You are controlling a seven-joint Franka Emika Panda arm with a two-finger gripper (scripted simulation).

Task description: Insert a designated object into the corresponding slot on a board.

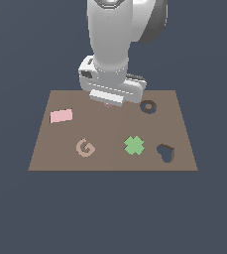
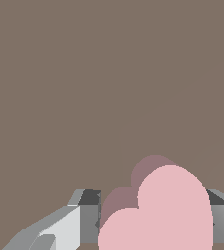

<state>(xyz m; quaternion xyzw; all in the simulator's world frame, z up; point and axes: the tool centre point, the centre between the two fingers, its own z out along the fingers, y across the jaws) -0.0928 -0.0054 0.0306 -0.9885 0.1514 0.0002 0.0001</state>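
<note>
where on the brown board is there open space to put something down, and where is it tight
Bare patches on the board: between the pink rectangle and the arm, between the tan G and green cross, and the front strip. It is tight around the gripper near the ring recess, and between the cross and the heart slot.

Brown board [image 1: 113, 161]: pale pink rectangle [image 1: 61, 116], tan spiral "G" [image 1: 85, 147], green cross [image 1: 134, 145], dark heart-shaped slot [image 1: 165, 153], dark ring recess [image 1: 147, 106]. White arm's gripper [image 1: 108, 102] low over far edge; pink sliver beneath.
</note>
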